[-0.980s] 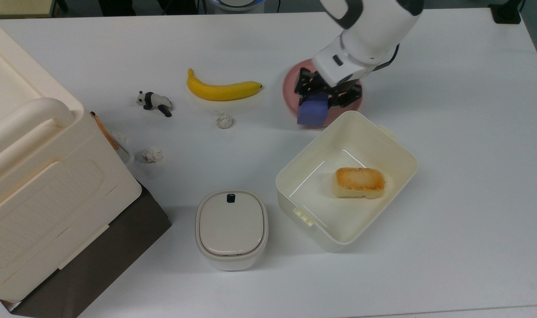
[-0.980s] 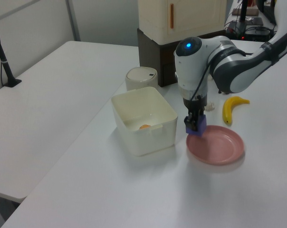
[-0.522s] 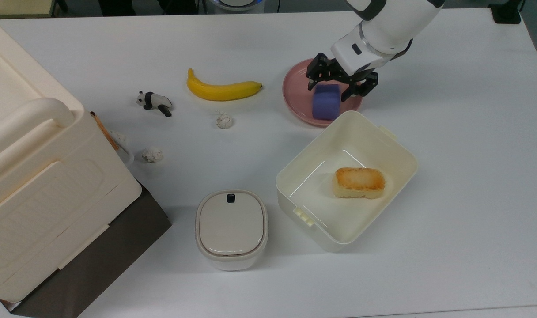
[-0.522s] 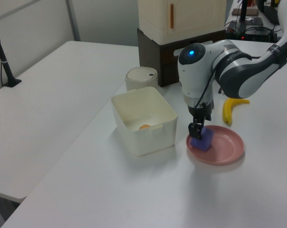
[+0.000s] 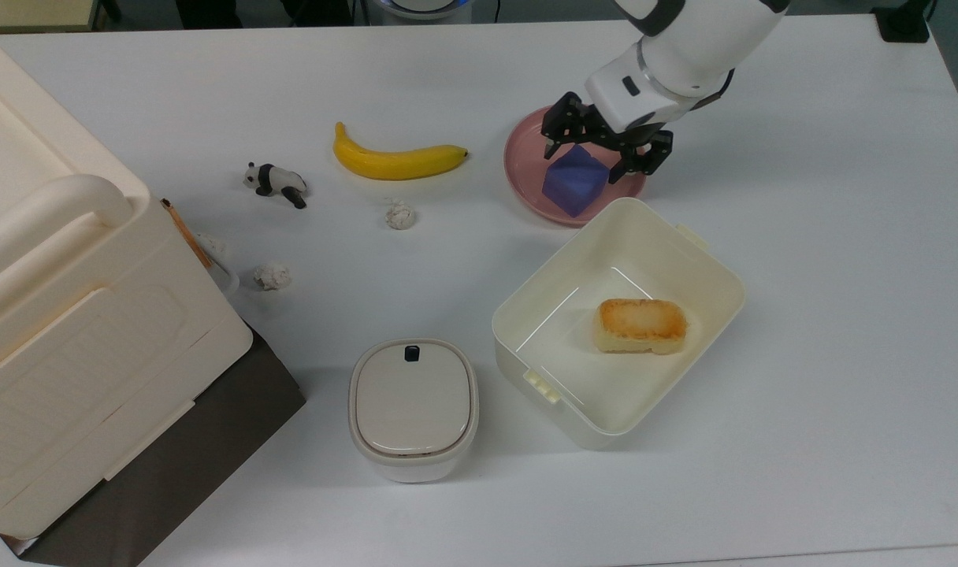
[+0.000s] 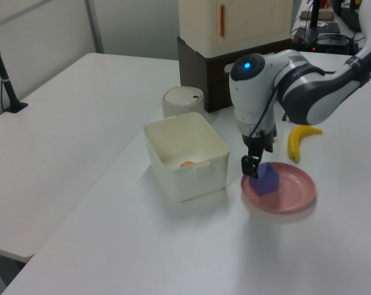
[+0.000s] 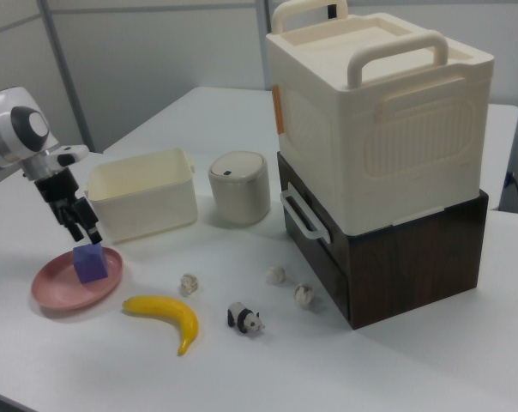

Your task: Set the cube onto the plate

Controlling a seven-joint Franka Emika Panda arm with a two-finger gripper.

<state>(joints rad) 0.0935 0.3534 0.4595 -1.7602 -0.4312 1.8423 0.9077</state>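
My gripper (image 5: 603,152) is spread just above the cube (image 5: 575,180), which sits on the plate (image 5: 526,169) w/ one corner up; a finger could snag it as I lift.

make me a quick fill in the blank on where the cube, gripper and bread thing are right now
1. The cube rests on the pink ____.
2. The gripper is ____, its fingers spread above the cube and not gripping it.
3. The toasted bread-like block lies inside the cream ____.
4. In the top view, the yellow ____ lies to the left of the plate.

Missing words: plate; open; tub; banana
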